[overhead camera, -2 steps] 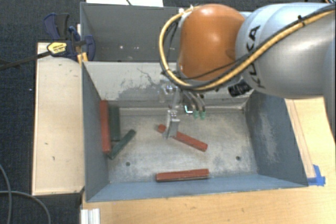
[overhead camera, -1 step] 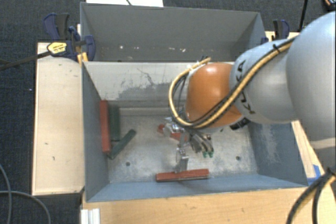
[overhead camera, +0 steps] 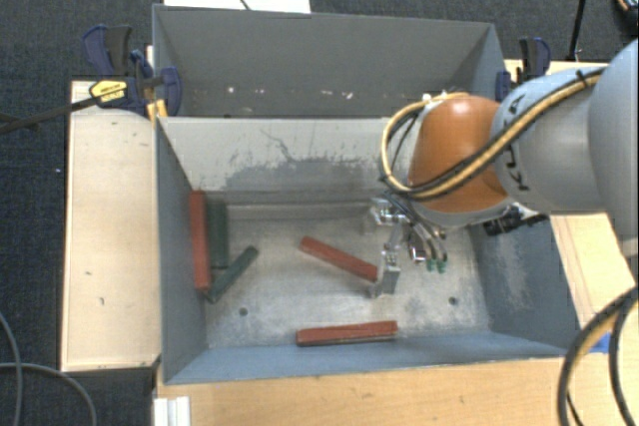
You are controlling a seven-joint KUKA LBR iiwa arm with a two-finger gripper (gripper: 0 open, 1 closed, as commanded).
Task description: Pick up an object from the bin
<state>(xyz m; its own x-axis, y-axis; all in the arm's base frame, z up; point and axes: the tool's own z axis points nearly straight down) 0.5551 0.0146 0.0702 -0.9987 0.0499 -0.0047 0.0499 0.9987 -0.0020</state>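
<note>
My gripper [overhead camera: 385, 278] hangs low in the middle right of the bin, under the orange wrist cover. Its tip is down at the right end of a flat red bar [overhead camera: 335, 258], which lies slanted on the bin floor at the centre. Whether it touches that bar I cannot tell. A second red bar [overhead camera: 346, 334] lies along the front wall, below and left of the gripper.
A third red bar [overhead camera: 198, 240] leans against the left wall. Two dark grey-green bars lie beside it, one [overhead camera: 217, 232] along the wall and one [overhead camera: 231, 272] slanted. The arm and its cables cover the bin's right side.
</note>
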